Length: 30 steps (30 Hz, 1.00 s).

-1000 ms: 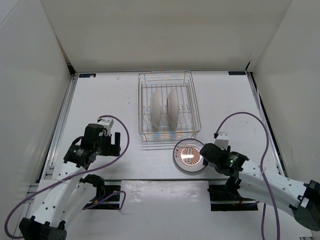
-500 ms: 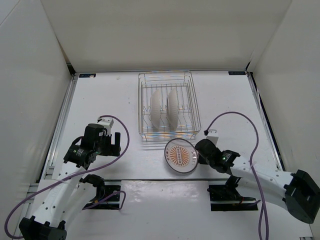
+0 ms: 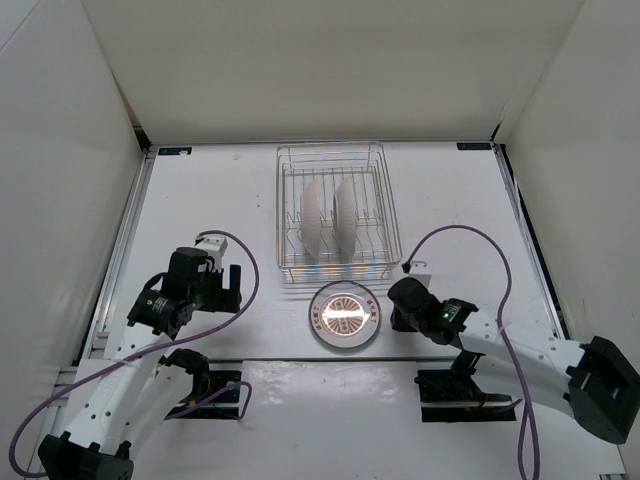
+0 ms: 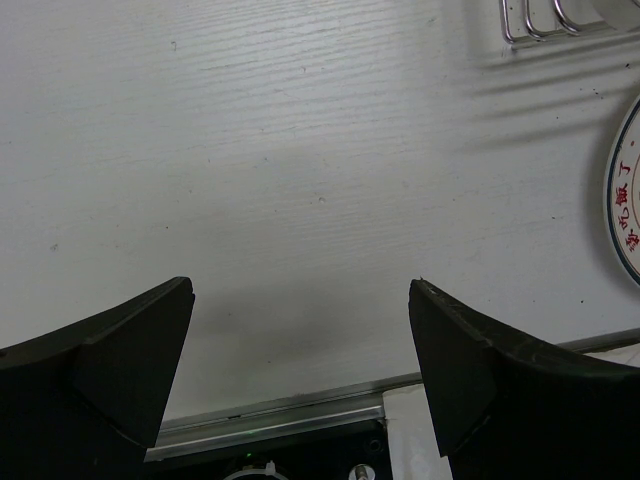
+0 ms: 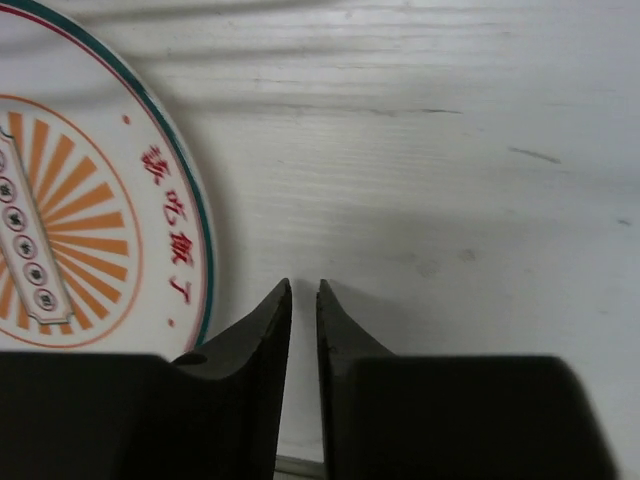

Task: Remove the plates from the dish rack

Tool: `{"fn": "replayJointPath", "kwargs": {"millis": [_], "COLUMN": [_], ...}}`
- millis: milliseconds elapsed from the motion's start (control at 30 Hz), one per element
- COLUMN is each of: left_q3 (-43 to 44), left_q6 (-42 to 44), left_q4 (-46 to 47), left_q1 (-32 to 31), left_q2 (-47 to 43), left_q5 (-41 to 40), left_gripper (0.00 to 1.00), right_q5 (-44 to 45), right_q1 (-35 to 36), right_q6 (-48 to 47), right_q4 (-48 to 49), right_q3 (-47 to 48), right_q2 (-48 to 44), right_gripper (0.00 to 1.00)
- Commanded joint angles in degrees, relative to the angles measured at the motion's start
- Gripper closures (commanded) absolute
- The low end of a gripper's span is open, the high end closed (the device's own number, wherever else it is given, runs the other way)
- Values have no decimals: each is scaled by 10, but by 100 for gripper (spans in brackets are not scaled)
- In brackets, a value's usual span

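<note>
The dish rack (image 3: 388, 200) is a silver wire basket at the middle back of the table. Two plates stand on edge in it, white sides showing (image 3: 312, 222) (image 3: 346, 214). A third plate (image 3: 344, 317), green-rimmed with an orange sunburst centre, lies flat on the table just in front of the rack. My right gripper (image 3: 393, 311) sits low at this plate's right edge. In the right wrist view the plate (image 5: 90, 220) lies left of the gripper (image 5: 304, 288), whose jaws are a narrow gap apart with only table between them. My left gripper (image 3: 230, 288) stands wide open (image 4: 300, 285), holding nothing.
A corner of the rack (image 4: 540, 25) and the flat plate's rim (image 4: 625, 190) show at the right of the left wrist view. White walls enclose the table on three sides. A metal rail (image 3: 330, 358) runs along the near edge.
The plate has moved left along the table and now lies flat and free. My right gripper followed it left, closed, then parted slightly. The left arm has not moved.
</note>
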Motion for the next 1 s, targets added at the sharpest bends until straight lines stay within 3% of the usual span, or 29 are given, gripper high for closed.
{"fn": "replayJointPath", "kwargs": {"millis": [0, 100, 133, 233, 300, 367, 533, 967], "left_q3": [14, 13, 12, 12, 13, 13, 12, 12], "left_q6": [1, 1, 2, 1, 1, 1, 1, 3], "left_q4": [3, 2, 4, 5, 5, 5, 3, 5], "left_q1": [0, 1, 0, 1, 0, -1, 1, 1], "left_q2": [-1, -4, -4, -4, -4, -4, -7, -15], "left_q5": [8, 8, 9, 11, 12, 12, 11, 20], "left_gripper": [0, 0, 0, 0, 0, 0, 0, 0], "right_q5": [65, 98, 97, 66, 51, 18, -44, -252], "right_q1": [2, 0, -1, -2, -3, -12, -50, -139], "right_q6": [-18, -79, -116, -221, -255, -305, -320, -324], "right_q4": [-124, -147, -140, -58, -2, 52, 85, 150], "right_q3": [49, 108, 117, 149, 176, 225, 309, 395], "right_q2": [-48, -108, -140, -161, -141, -87, 29, 219], "right_gripper": [79, 71, 63, 44, 37, 37, 40, 43]}}
